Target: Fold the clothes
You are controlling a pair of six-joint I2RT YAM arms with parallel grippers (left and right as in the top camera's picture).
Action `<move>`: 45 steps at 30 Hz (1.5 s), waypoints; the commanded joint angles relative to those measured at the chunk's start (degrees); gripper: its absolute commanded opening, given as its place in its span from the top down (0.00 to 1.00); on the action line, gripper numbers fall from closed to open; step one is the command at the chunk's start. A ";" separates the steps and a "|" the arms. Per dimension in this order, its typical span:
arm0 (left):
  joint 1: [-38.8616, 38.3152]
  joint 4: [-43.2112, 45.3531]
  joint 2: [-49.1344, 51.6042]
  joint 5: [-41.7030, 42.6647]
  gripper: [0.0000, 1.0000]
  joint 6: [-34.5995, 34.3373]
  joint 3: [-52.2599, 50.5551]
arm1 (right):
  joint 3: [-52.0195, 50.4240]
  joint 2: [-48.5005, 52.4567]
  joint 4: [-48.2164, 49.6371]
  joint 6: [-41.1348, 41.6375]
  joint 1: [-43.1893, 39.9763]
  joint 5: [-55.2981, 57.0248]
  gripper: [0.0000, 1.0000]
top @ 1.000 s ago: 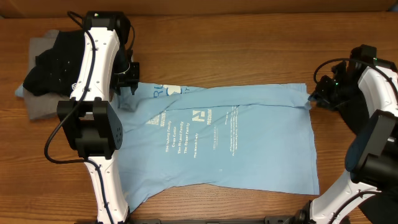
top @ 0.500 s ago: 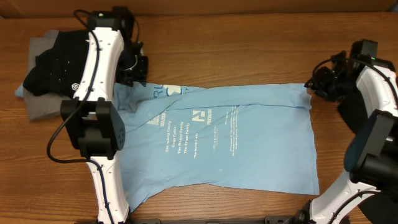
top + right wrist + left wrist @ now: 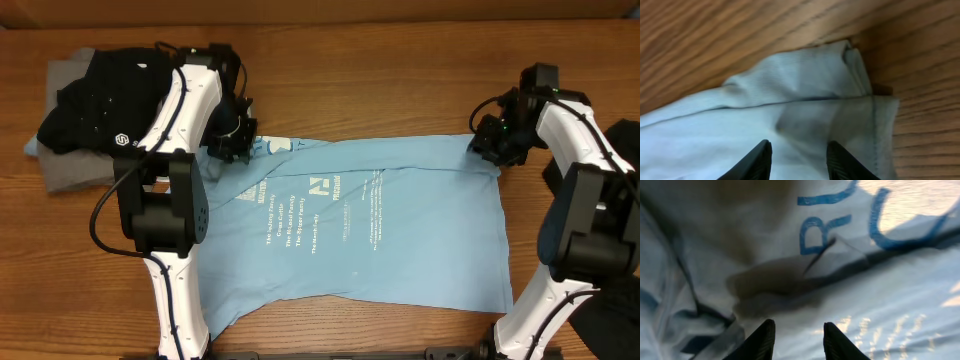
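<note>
Wooden table (image 3: 400,80) fills the overhead view, and most of its middle is taken by the light blue T-shirt (image 3: 380,230), lying partly folded with its white lettering (image 3: 290,215) facing up, collar end to the left and hem to the right. It probably lies this way so that its long far edge can be lifted and brought over in one fold. At the far left corner of the table, close beside the work, black shirts (image 3: 100,105) are heaped on a grey shirt (image 3: 65,170), apparently put aside so they do not get caught up in the fold. The two arms reach to opposite ends of the T-shirt's far edge, which suits a two-point lift that keeps the cloth taut. The left gripper (image 3: 232,135) sits over the far left shoulder area; its wrist view shows its jaws apart above rumpled cloth and a printed patch with blue letters (image 3: 825,230), with nothing pinched between them. The right gripper (image 3: 492,145) is at the far right hem corner (image 3: 860,75), where the doubled hem is slightly bunched against the wood; its jaws also stand apart, straddling the cloth rather than clamping it. I judge that both claws are released and lined up to close on the edge, where the T-shirt is already partly folded.
</note>
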 commanded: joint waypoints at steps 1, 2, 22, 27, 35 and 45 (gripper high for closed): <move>0.63 2.27 -1.70 -1.68 0.65 0.87 -3.10 | -0.22 0.26 -0.07 0.52 -0.31 1.86 0.63; 0.66 3.37 -1.70 -1.92 0.66 0.87 -4.20 | -0.24 0.28 -0.11 0.52 -0.31 1.86 0.64; 3.87 6.58 -1.70 -2.56 0.69 0.87 -9.81 | -0.44 -4.57 -9.20 0.50 -2.36 4.24 0.96; 5.01 5.68 -1.70 -2.49 0.72 0.92 -9.81 | -0.44 -4.96 -10.47 2.19 -2.34 5.22 0.92; 4.76 5.62 -1.84 2.47 0.72 1.36 -8.76 | -0.44 -4.98 -2.36 -2.10 -0.72 -7.58 0.74; 4.52 3.63 -2.16 11.30 0.72 1.60 -1.29 | -0.46 -2.80 10.73 -2.12 2.16 -6.60 0.60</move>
